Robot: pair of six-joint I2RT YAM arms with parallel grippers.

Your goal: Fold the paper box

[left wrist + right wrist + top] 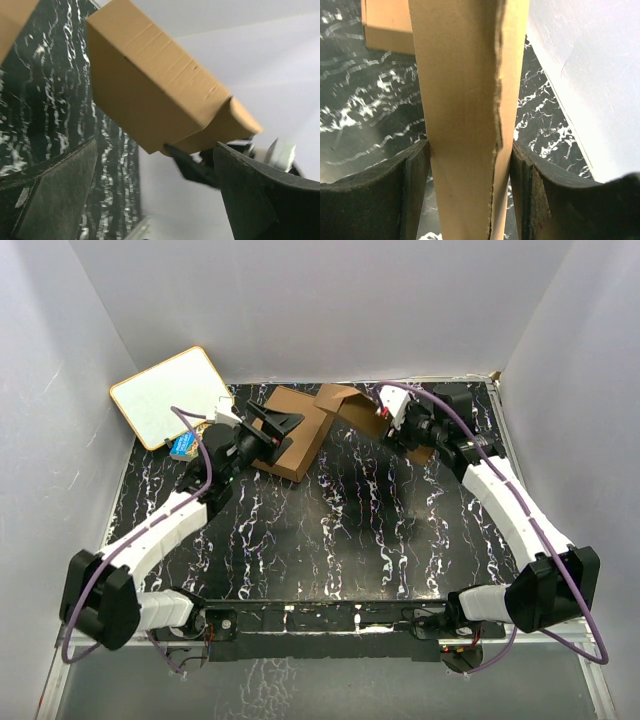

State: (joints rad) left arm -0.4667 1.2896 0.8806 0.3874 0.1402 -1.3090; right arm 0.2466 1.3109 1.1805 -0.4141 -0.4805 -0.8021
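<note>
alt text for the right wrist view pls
A brown cardboard panel of the paper box runs top to bottom through the centre, pinched between the two dark padded fingers of the right end effector. Behind it are the black, white-veined table, another cardboard box at top left, and a white wall on the right.

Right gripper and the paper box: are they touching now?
Touching. The right wrist view shows the right gripper closed on a flap of the paper box: both fingers press against the cardboard, with no gap on either side.
</note>
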